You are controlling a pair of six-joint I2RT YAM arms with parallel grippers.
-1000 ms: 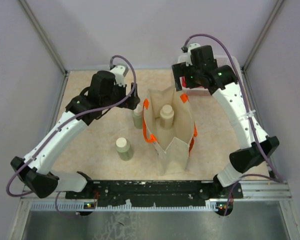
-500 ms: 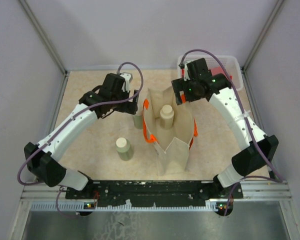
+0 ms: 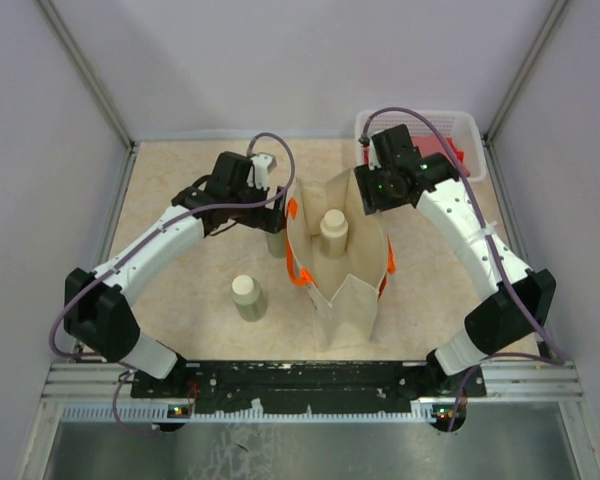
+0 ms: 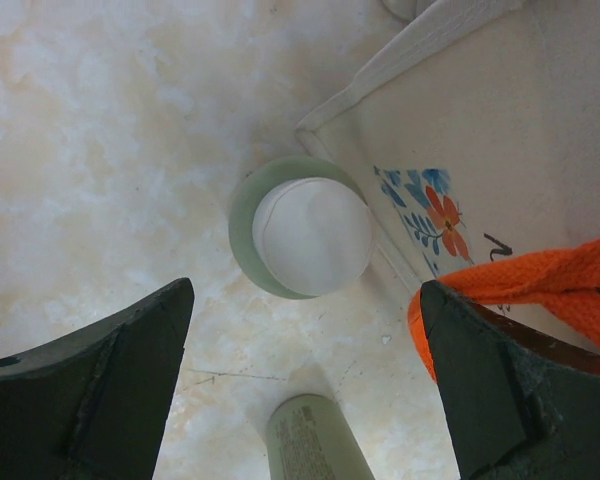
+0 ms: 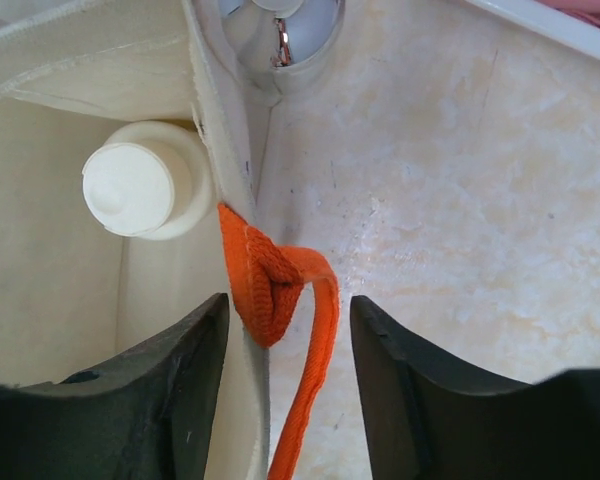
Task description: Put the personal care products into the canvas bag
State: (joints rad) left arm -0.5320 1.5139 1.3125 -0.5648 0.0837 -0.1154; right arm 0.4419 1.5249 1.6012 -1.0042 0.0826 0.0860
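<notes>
Your left claw (image 4: 305, 300) hangs released, its 2 fingers spread wide. The green bottle (image 4: 310, 235) sits just ahead of the fingertips and centred between them, standing on the table (image 4: 100, 150) with its side against the outer wall of the bag (image 4: 460, 130). That contact is the trouble. This claw's right finger sits at the orange strap (image 4: 550, 285), so if you descend and clench from here you will probably pinch strap or canvas along with the bottle. The lift could then drag the tall bag over. A 2nd bottle (image 4: 315, 445) stands back toward the palm side of this claw, and a low retreat could knock it down. Your right claw (image 5: 288, 300) is half open and closing, but grasps nothing. Its fingers straddle the bag's rim, with another strap (image 5: 270, 275) bunched between them. Clench there and you catch fabric, which might hold the mouth open, but any sideways pull risks tipping the bag. 1 cream-capped bottle (image 5: 130, 190) stands inside the bag, ahead of this claw's left finger, and would spill out if the bag goes over.
</notes>
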